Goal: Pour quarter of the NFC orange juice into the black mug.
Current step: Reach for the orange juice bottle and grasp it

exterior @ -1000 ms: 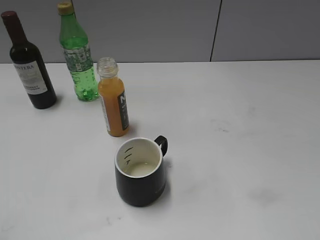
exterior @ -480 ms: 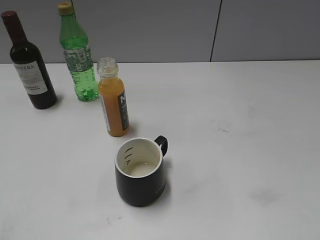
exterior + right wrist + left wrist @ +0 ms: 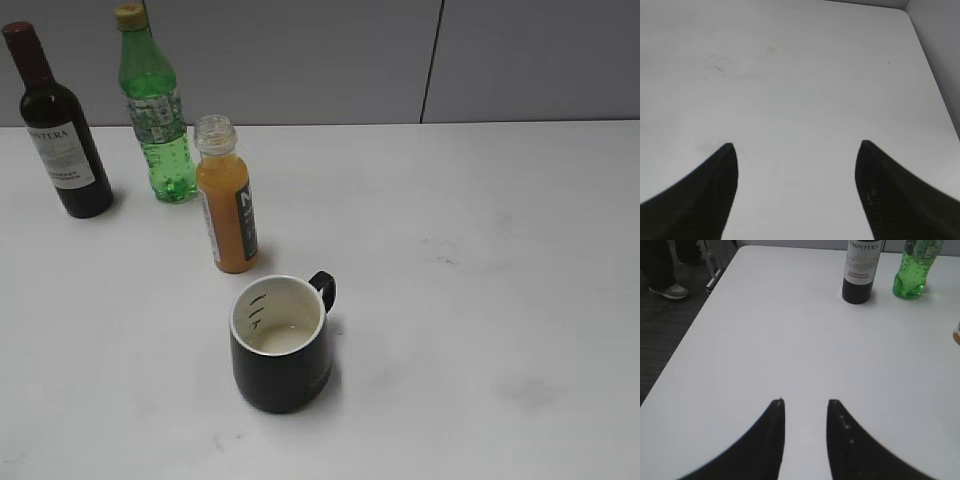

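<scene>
NFC orange juice [image 3: 226, 205]: stands upright on the white table [image 3: 480, 250], left of centre in the exterior view. No cap on its wide neck; orange liquid fills it up to the shoulder. The black-and-white label faces right. Nothing grips it.
Juice in the left wrist view: only a sliver of orange [image 3: 957, 333] shows at the right edge.
black mug [image 3: 281, 343]: upright, nearer than the juice bottle and slightly to its right, close to it but not touching. Cream-white inside with short dark marks on the far-left inner wall; loop handle points to the far right. Whether there is any liquid at the bottom cannot be told.
green bottle [image 3: 154, 108]: upright, farther and to the left of the juice, near it, yellow cap on. Its base also shows in the left wrist view [image 3: 912, 271].
wine bottle [image 3: 59, 128]: dark, upright, at the far left of the table, just left of the green bottle; white label. In the left wrist view [image 3: 861, 270] it stands left of the green bottle.
left gripper [image 3: 805, 405]: over bare table, well apart from the bottles; fingers parted by a narrow gap, nothing between them.
right gripper [image 3: 796, 146]: over bare table near its right edge; fingers spread wide, holding nothing.
Exterior view: neither arm shows.
</scene>
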{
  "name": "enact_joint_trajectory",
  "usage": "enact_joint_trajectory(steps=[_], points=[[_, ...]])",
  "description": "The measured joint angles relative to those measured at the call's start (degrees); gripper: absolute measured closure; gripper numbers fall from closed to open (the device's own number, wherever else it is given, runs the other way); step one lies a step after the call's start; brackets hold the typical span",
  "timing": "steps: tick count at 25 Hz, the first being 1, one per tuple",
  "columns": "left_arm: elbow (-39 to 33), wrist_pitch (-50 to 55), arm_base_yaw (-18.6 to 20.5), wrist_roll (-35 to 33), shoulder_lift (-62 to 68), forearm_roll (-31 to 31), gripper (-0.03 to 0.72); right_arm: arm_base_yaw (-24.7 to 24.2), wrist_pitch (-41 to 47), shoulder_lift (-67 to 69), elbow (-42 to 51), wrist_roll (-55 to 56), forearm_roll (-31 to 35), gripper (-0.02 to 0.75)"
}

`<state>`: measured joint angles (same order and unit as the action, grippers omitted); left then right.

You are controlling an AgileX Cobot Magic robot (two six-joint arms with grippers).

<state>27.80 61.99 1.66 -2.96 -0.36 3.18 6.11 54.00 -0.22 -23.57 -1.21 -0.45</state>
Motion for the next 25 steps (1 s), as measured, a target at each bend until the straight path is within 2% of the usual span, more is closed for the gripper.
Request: enact_joint_trajectory(steps=[11, 13, 15, 17, 20, 25], points=[[0.0, 0.0, 0.0, 0.0, 0.0, 0.0, 0.44, 0.0, 0.0, 0.0, 0.0, 0.0, 0.0, 0.182], [0.0, 0.0, 0.0, 0.0, 0.0, -0.27, 0.359, 0.0, 0.0, 0.0, 0.0, 0.0, 0.0, 0.182], [0.0, 0.0, 0.0, 0.0, 0.0, -0.44, 0.167, 0.0, 0.0, 0.0, 0.0, 0.0, 0.0, 0.182], [0.0, 0.0, 0.0, 0.05, 0.0, -0.51, 0.067, 0.0, 0.0, 0.0, 0.0, 0.0, 0.01, 0.182], [0.0, 0.0, 0.0, 0.02, 0.0, -0.7, 0.022, 0.0, 0.0, 0.0, 0.0, 0.0, 0.01, 0.182], [0.0, 0.0, 0.0, 0.0, 0.0, -0.7, 0.011, 0.0, 0.0, 0.0, 0.0, 0.0, 0.06, 0.182]])
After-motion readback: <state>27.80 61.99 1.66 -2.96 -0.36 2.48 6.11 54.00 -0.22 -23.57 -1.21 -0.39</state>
